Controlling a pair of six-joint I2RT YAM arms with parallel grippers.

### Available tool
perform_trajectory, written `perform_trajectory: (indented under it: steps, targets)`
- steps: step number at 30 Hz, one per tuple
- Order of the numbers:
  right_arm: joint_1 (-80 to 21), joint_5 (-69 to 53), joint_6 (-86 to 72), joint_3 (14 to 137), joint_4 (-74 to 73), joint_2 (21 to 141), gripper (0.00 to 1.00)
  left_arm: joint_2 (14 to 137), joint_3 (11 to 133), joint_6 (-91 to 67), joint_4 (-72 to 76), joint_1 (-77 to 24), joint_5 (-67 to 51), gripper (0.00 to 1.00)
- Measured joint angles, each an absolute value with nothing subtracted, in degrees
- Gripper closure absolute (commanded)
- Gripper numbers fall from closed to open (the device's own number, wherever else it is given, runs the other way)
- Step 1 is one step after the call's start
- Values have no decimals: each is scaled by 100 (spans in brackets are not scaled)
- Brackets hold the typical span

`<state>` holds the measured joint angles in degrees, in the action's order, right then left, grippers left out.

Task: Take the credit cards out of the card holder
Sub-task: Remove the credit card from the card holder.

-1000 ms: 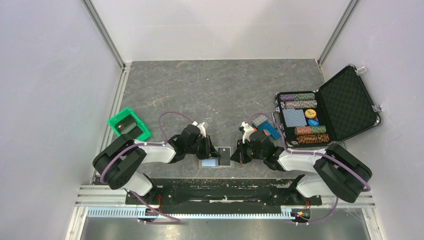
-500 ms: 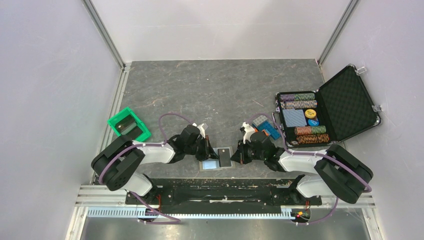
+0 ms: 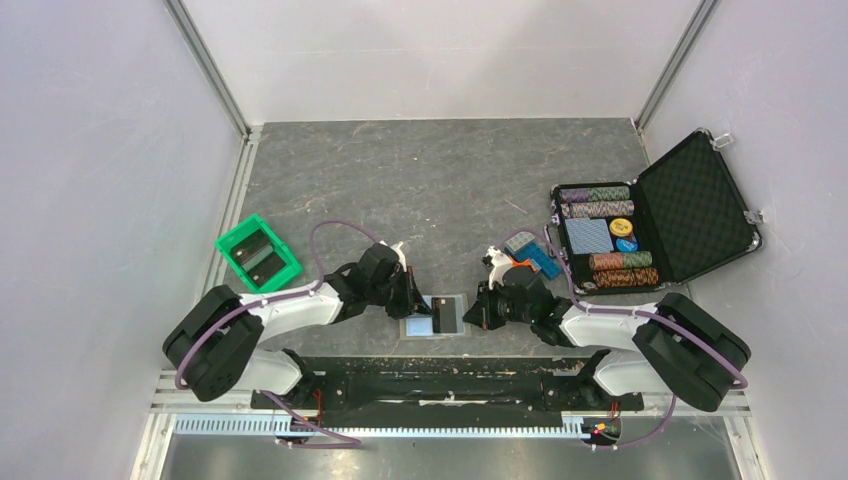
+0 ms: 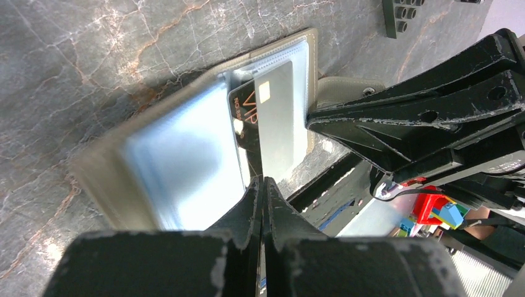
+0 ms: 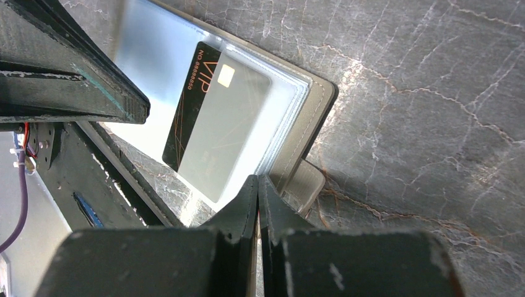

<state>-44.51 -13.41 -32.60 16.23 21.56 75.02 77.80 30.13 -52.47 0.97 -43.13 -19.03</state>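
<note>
Near edge of the grey worktop point(image 3: 420, 180): the card holder point(image 3: 420, 326) lies open and flat between the two arms, pale-blue inside facing up. The right end effector point(image 5: 257, 183) is clenched with nothing visibly held, its tips at the holder's edge beside the clasp tab. The left end effector point(image 4: 263, 185) is shut and empty, its tips just off the exposed dark edge of a credit card point(image 4: 244, 117). This card is partly out of its clear sleeve, its long axis crosswise to the line between the arms, so the left arm is best placed to draw it clear.
</note>
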Motion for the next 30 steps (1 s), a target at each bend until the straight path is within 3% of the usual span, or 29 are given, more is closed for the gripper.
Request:
perform_trajectory:
  steps: [8,14,23,30]
  targets:
    - [-4451,-1343,-3260,1625,2147,7496,100,7636,3011,-5247,-82,-4309,-1802,97]
    - [-4451,-1372,-3262,1697,1846,7360,97,7634,3011,-5242,-86,-4309,-1752,73]
    - [-4451,-1393,-3345,2126,1404,7002,85,8128,3015,-5203,185,-4309,-1785,64]
    - [-4453,-1474,-3452,2209,1472,7181,83,8182,2971,-5201,491,-4309,-1813,61]
